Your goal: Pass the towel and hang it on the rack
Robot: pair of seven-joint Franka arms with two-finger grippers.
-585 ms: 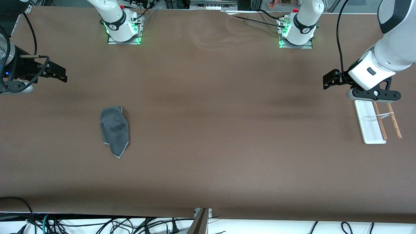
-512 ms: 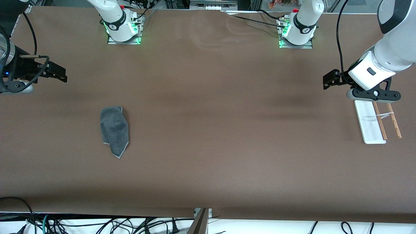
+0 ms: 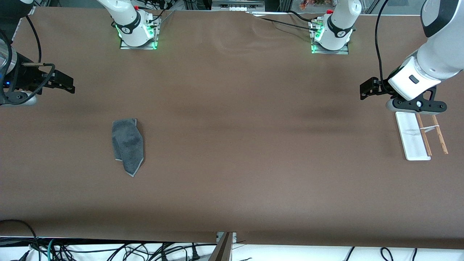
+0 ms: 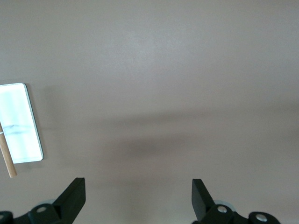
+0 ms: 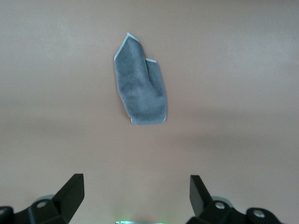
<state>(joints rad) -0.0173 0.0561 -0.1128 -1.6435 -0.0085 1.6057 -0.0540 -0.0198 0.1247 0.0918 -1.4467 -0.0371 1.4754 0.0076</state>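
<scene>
The towel (image 3: 127,145) is a dark grey cloth with a pale hem, lying folded flat on the brown table toward the right arm's end; the right wrist view shows the towel (image 5: 140,86) well ahead of the fingertips. My right gripper (image 3: 16,97) (image 5: 135,182) hovers open at that end of the table, holding nothing. The rack (image 3: 413,139) stands at the left arm's end, a white base with two thin brown rods (image 3: 439,139). My left gripper (image 3: 417,105) (image 4: 138,184) hangs open and empty high over the table. The rack's base (image 4: 21,123) shows beside it.
Both arm bases (image 3: 137,34) (image 3: 330,36) glow green along the table edge farthest from the front camera. Cables (image 3: 108,250) trail below the table's near edge. Bare brown tabletop (image 3: 253,145) stretches between towel and rack.
</scene>
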